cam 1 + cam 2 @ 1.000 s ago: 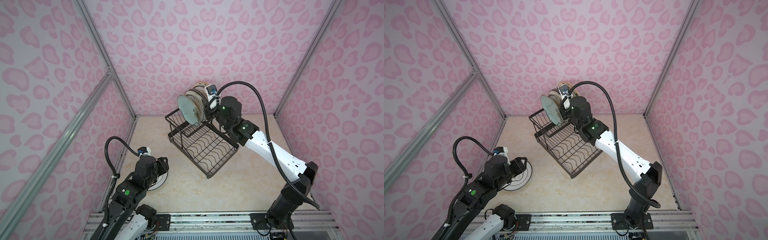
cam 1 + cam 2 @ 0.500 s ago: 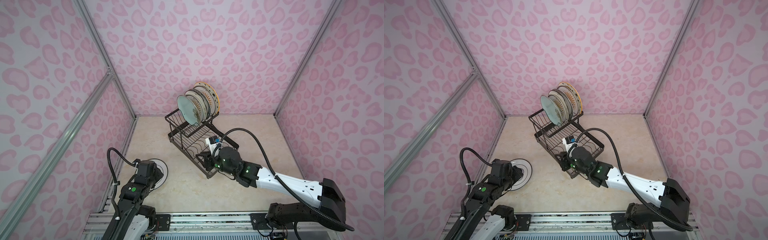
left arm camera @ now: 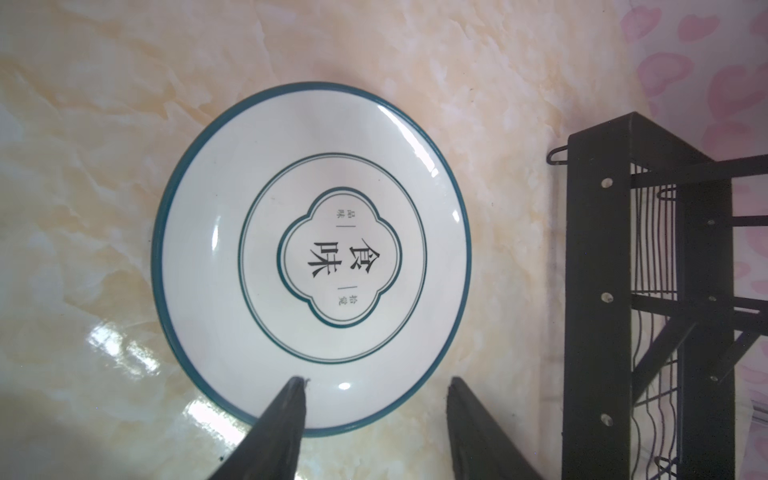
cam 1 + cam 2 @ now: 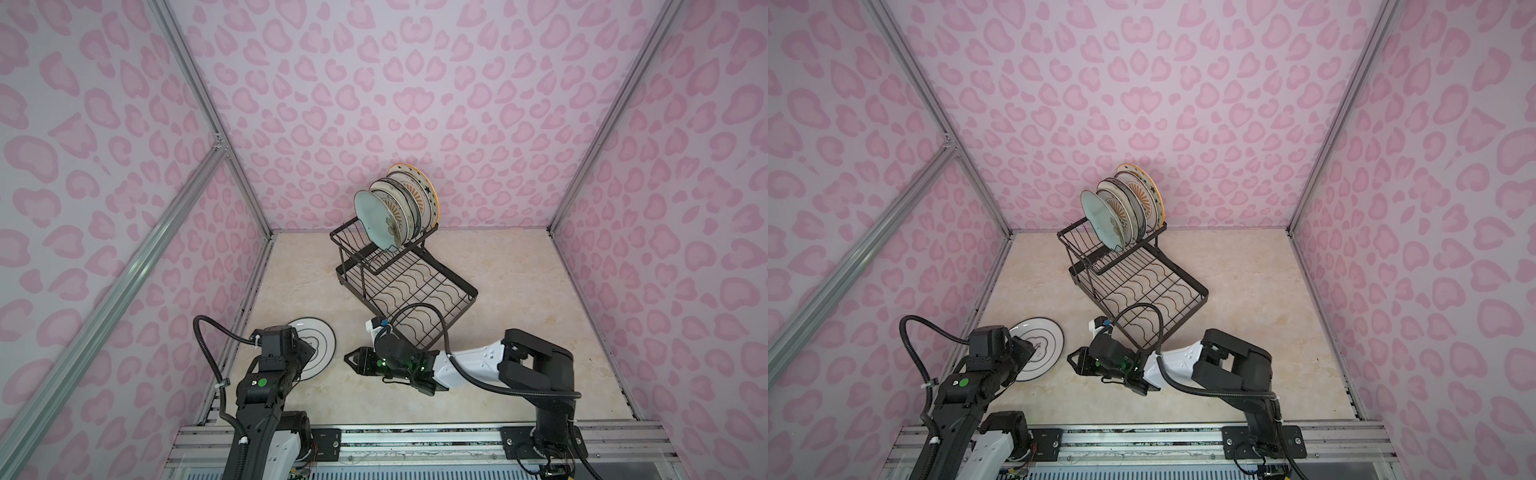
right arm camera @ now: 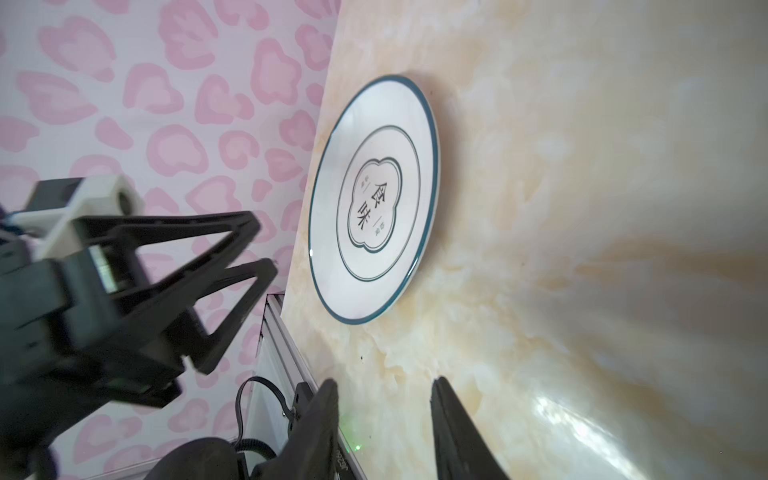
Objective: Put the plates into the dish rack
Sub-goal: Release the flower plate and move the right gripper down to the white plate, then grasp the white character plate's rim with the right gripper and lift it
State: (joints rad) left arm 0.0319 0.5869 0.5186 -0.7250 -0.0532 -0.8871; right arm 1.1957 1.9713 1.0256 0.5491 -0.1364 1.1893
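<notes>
One plate [image 3: 311, 257] lies flat on bench [image 4: 519, 291] | left tool [image 3: 376, 380] wide over its edge, looks ready to grab | right tool [image 5: 384, 380] half-open, empty

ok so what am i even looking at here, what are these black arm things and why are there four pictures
Two robot arms work at a table. Two pictures look down from two overhead cameras; the others come from a camera on each wrist. A black wire dish rack holds several plates on edge. One teal-rimmed plate lies flat on the table. The left end effector hangs over it, open; the right end effector, open too, points toward it. Neither holds anything.
</notes>
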